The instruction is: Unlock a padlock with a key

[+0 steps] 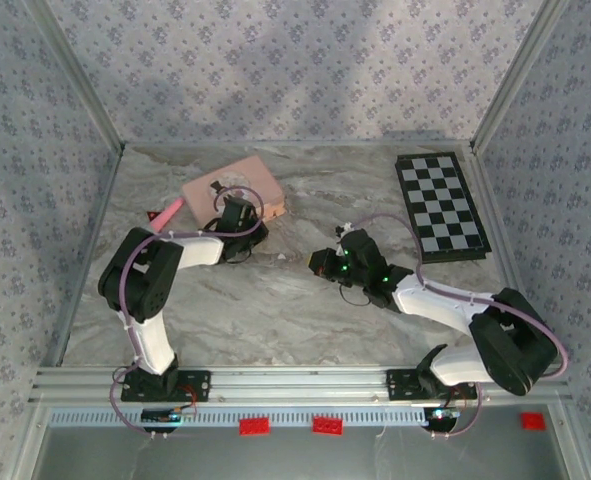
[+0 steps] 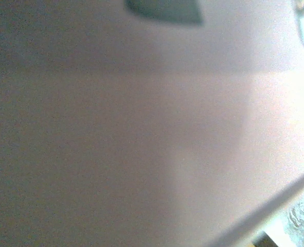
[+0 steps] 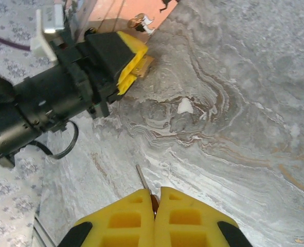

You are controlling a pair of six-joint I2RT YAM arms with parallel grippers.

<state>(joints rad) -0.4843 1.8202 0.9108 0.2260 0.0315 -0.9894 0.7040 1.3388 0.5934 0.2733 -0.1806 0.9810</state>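
Yellow moulded fingers of our right hand (image 3: 154, 194) are clenched on the slim silvery-grey metal key (image 3: 140, 176), and its thin blade sticks out just past the fingertips, above the grey marbled surface (image 3: 234, 113). Ahead of that hand and apart from it, our left hand (image 3: 133, 57) grasps the tiny brass-gold padlock (image 3: 144, 66), which peeks out between its yellow fingertips. Just beyond the left hand lies the flat pink rectangular box (image 1: 257, 176); we cannot tell whether they touch.
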